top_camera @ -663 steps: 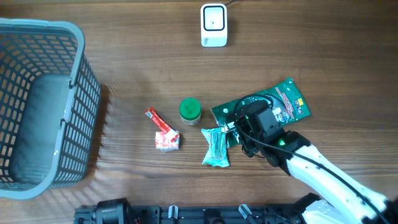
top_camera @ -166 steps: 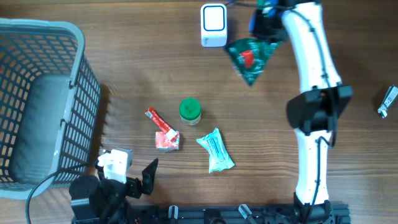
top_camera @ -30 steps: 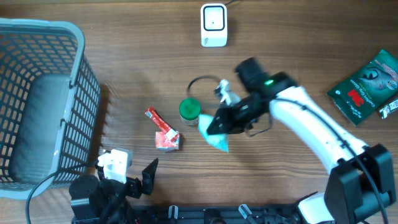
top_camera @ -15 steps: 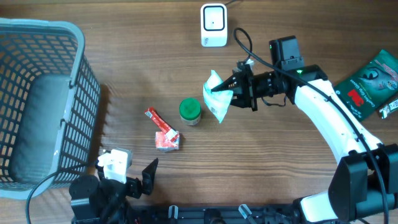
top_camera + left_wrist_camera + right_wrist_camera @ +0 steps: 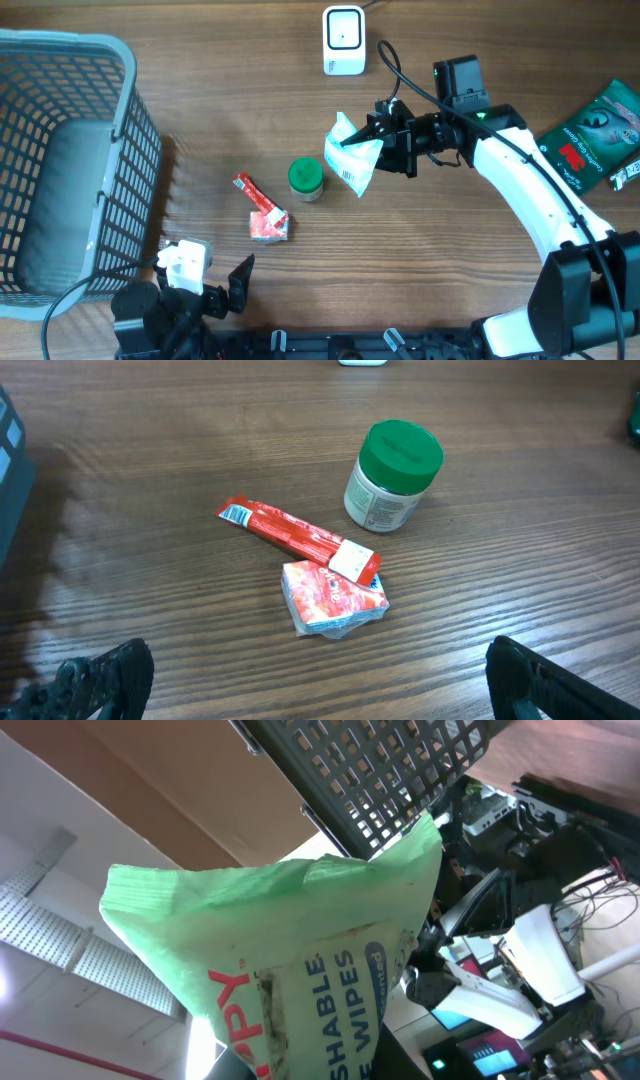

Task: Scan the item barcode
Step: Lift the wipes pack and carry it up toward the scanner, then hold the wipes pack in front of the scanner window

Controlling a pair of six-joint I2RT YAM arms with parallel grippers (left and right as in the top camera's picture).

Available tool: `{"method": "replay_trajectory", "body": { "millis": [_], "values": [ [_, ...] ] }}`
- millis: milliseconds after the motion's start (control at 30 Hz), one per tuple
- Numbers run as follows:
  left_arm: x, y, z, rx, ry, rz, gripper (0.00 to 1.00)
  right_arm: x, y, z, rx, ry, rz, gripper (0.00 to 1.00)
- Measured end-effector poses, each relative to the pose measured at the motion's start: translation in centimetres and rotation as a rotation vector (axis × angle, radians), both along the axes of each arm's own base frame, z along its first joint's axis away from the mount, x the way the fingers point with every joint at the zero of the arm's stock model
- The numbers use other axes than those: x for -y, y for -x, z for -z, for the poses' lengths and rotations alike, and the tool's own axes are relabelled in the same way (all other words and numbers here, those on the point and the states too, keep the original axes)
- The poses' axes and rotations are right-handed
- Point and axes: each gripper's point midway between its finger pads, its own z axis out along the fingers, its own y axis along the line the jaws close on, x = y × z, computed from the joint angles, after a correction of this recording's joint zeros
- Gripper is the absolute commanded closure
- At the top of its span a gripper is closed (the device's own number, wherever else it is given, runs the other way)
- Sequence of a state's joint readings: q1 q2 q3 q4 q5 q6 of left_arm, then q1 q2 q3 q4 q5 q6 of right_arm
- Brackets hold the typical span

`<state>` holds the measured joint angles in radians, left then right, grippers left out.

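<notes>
At the near edge of the worktop (image 5: 480,280) the left fingers (image 5: 100,680) are spread wide and hold nothing; they hang low above the wood. Just beyond them lies a small red and white packet (image 5: 334,598), and a red stick sachet (image 5: 298,539) lies slanted, touching its far side. A little further stands a white jar with green lid (image 5: 394,476), upright and apart from the sachet.

To the right of the jar, lifted above the worktop, is the pack of wipes (image 5: 350,160). The right fingers (image 5: 385,125) pinch it at its upper right side, so that it hangs tilted with the pale green end up. On its lower part there is a white printed patch, perhaps the barcode, but I cannot read it.

On the left side stands a grey basket (image 5: 130,150). At the right edge lies a dark green packet (image 5: 590,135), right beside another small packet. Furthest of all, beyond the held pack, sits the white scanner (image 5: 343,40).
</notes>
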<state>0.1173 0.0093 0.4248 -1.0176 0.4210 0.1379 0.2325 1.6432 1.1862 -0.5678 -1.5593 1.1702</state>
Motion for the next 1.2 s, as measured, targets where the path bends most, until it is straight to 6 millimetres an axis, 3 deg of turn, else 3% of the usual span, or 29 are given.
{"method": "replay_trajectory", "body": {
  "millis": [67,133,233,367,500,600,667,767,833,933,1133,1200],
  "values": [
    [0.0,0.0,0.0,0.0,0.0,0.0,0.0,0.1,-0.1,0.0,0.033,-0.008,0.005,0.96],
    [0.0,0.0,0.0,0.0,0.0,0.0,0.0,0.5,-0.9,-0.2,0.188,-0.04,0.021,0.96],
    [0.0,0.0,0.0,0.0,0.0,0.0,0.0,0.8,-4.1,0.8,0.58,0.015,0.11,0.95],
    [0.0,0.0,0.0,0.0,0.0,0.0,0.0,1.1,-8.2,4.2,0.871,0.274,0.216,0.95],
    [0.0,0.0,0.0,0.0,0.0,0.0,0.0,0.7,-10.3,8.0,1.128,0.587,0.193,0.95],
    [0.0,0.0,0.0,0.0,0.0,0.0,0.0,-0.2,-11.0,9.6,1.321,0.792,0.129,0.95],
    [0.0,0.0,0.0,0.0,0.0,0.0,0.0,-0.9,-12.5,9.0,1.494,0.932,0.139,0.95],
    [0.0,0.0,0.0,0.0,0.0,0.0,0.0,-1.2,-15.5,6.7,1.687,1.047,0.241,0.95],
    [0.0,0.0,0.0,0.0,0.0,0.0,0.0,-0.9,-16.9,6.5,1.726,1.091,0.275,0.95],
    [0.0,0.0,0.0,0.0,0.0,0.0,0.0,-1.3,-19.8,8.0,1.748,1.158,0.269,0.95],
    [0.0,0.0,0.0,0.0,0.0,0.0,0.0,-4.3,-27.0,10.2,1.748,1.229,0.256,0.95],
    [0.0,0.0,0.0,0.0,0.0,0.0,0.0,-5.2,-29.4,9.7,1.765,1.235,0.296,0.95]
  ]
}}
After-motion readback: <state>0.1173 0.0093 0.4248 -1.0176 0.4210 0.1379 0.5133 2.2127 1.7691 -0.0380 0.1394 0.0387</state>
